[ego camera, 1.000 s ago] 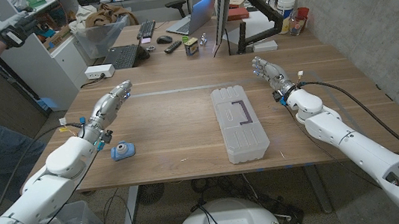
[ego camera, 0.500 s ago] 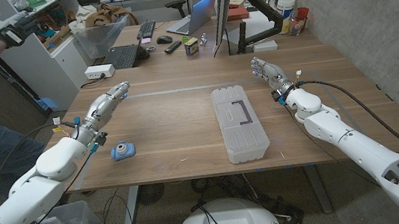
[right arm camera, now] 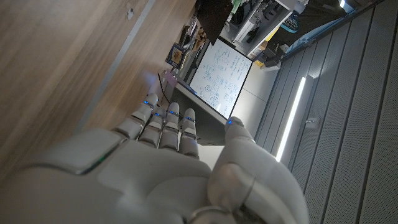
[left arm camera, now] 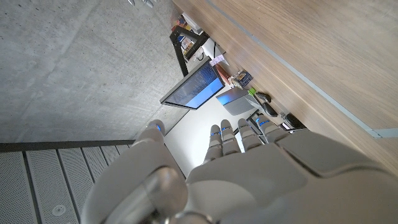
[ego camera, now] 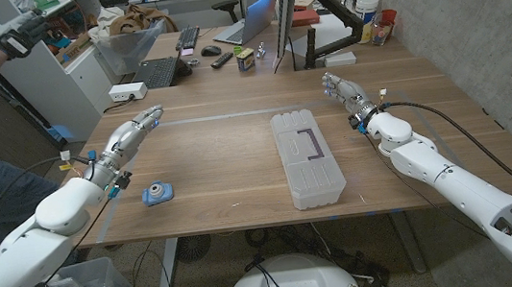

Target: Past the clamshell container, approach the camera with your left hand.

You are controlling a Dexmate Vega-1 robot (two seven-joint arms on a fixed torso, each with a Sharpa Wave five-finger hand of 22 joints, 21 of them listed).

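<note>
A small blue camera lies on the wooden table near the front left. A clear clamshell container lies lengthwise at the table's middle. My left hand hovers over the left side, behind and a little left of the camera, fingers stretched out, holding nothing. In the left wrist view the left hand shows its palm with straight fingers. My right hand stands at the right of the container, fingers extended and empty; the right wrist view shows the right hand the same way.
At the table's far edge stand a monitor, a laptop, a keyboard, a mouse and small items. A person's gloved hand and arm reach in at the upper left. A cable trails along my right arm.
My left arm has drawn back towards the table's left edge, and the hand has shifted slightly left and away from the camera. The right arm has stayed put.
</note>
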